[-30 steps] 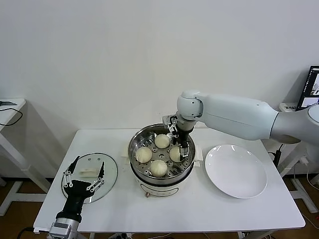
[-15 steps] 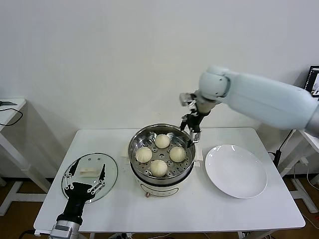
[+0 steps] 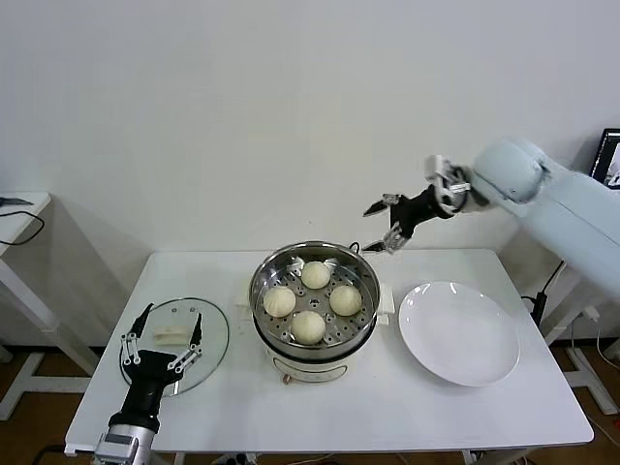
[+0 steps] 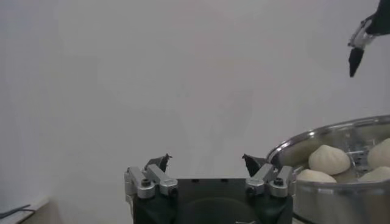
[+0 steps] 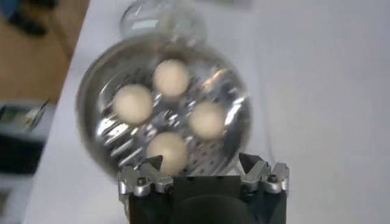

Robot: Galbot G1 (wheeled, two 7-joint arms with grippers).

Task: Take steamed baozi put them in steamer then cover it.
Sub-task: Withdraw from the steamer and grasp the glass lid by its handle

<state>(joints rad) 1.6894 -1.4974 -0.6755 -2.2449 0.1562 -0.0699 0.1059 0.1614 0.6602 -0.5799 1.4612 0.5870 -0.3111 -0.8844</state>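
Both sets of jaws stand spread wide and hold nothing: the right gripper point(image 3: 387, 225) hangs in the air above and behind the far right rim of the steamer point(image 3: 281, 263), and the left gripper point(image 3: 163, 336) hovers over the near edge of the cover point(image 3: 211, 339).

All four steamed baozi point(image 3: 308, 327) sit on the perforated tray inside the steamer, spaced in a loose ring and apart from one another, so what remains by my judgement is the covering.

The cover lies flat on the table point(image 3: 387, 407) to the left of the steamer, near it but not touching. It is clear glass in a metal rim: stiff, probably fairly heavy for its thinness, slick on its face and liable to chip or crack if dropped or knocked against the pot. The sound place to take it is the white handle point(image 3: 172, 336) at its centre, which lies between the left fingers point(image 3: 136, 329); the glass itself offers little grip.

Right of the steamer rests a white plate point(image 3: 459, 332), bare.
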